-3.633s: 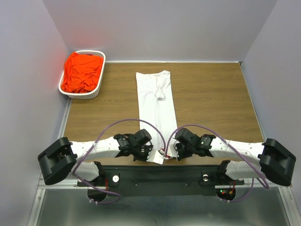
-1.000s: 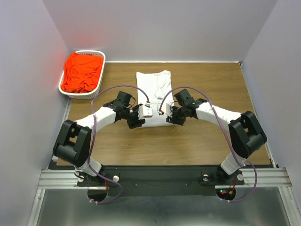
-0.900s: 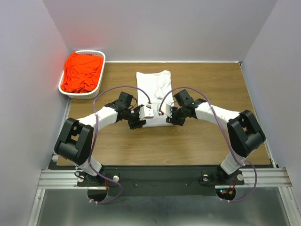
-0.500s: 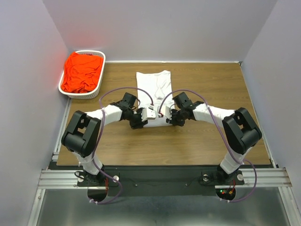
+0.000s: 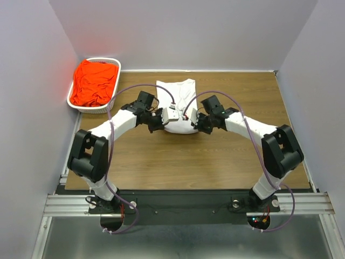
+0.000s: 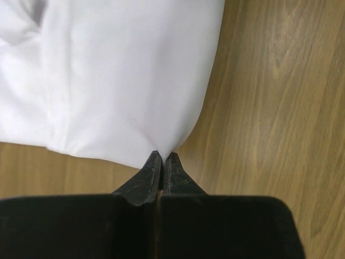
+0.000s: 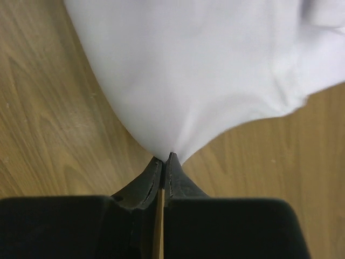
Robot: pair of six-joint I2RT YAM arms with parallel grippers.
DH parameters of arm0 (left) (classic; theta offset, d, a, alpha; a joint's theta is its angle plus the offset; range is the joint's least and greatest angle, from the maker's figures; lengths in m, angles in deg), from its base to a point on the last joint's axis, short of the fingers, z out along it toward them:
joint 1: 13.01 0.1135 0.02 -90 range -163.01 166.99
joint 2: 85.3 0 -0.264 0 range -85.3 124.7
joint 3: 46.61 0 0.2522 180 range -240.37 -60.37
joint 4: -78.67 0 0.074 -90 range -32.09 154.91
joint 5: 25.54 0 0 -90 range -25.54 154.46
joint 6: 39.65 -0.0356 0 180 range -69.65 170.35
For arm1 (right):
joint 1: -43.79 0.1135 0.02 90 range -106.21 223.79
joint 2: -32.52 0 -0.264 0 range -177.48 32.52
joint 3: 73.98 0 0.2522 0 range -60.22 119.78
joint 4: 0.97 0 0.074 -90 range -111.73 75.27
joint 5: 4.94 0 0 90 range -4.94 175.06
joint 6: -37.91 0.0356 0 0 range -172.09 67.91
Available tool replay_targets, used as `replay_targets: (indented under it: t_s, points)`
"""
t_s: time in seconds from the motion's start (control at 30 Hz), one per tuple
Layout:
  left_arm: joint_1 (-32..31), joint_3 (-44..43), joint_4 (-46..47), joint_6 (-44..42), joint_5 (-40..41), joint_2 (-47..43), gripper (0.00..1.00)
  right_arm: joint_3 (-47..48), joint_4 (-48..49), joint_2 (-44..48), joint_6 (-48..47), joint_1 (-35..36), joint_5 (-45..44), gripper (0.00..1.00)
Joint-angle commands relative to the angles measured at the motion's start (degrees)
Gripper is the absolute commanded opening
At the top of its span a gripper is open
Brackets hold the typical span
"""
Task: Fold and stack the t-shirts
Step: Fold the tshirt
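Note:
The white t-shirt (image 5: 178,97) lies folded into a narrow stack at the middle of the wooden table (image 5: 237,156). Its near end is bunched up and lifted. My left gripper (image 5: 164,116) is shut on the shirt's near-left edge, and the left wrist view shows white cloth (image 6: 124,81) pinched at the tips of that gripper (image 6: 162,156). My right gripper (image 5: 192,117) is shut on the near-right edge, the white cloth (image 7: 199,70) drawn into a peak at its tips (image 7: 166,157). The orange-red t-shirt (image 5: 94,81) lies crumpled in the basket.
The white slotted basket (image 5: 110,103) stands at the far left corner against the wall. Grey walls close in the table on the left, back and right. Purple cables loop above both arms near the shirt.
Both grippers have gone from partly open to shut on the white shirt's near edge. They have moved toward the far side, drawing that edge up and back.

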Motion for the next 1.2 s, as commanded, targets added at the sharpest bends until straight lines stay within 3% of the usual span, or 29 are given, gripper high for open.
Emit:
replay_targets:
  t_s: [0.0,0.17,0.4,0.5,0.63,0.73,1.0,1.1,1.17]
  points:
    - [0.2,-3.8,-7.3,-0.6,-2.0,-6.7,0.0,5.0,-4.6,6.0,1.9,-0.7,0.5,0.01]
    - [-0.6,-1.9,-15.1,-2.4,-3.1,-12.4,0.0,5.2,-11.7,10.0,3.1,-0.7,3.2,0.01]
    - [-7.4,4.9,-25.6,-4.6,-5.1,-24.9,0.0,3.4,-27.9,21.2,5.1,0.8,10.8,0.01]
    - [-8.0,4.5,-30.2,-5.3,-8.6,-27.8,0.0,4.1,-32.5,24.2,5.7,1.5,13.8,0.01]
    - [-7.9,1.2,-34.1,-4.4,-10.6,-28.1,0.0,7.6,-33.8,24.2,6.7,1.6,10.8,0.0]
    - [-7.2,-2.4,-33.3,-3.5,-9.9,-25.1,0.0,11.3,-33.6,18.7,3.8,1.2,9.1,0.01]
    - [5.4,-10.4,-30.2,-7.7,-13.7,-7.4,0.0,24.8,-31.6,-1.6,-2.5,-4.0,11.4,0.01]
    - [8.4,-14.1,-29.9,-9.3,-15.1,1.3,0.05,31.6,-31.1,-10.4,-4.0,-5.5,11.7,0.03]
    - [10.3,-17.0,-29.6,-9.7,-14.8,8.1,0.13,35.3,-30.7,-16.1,-3.9,-5.8,12.1,0.06]
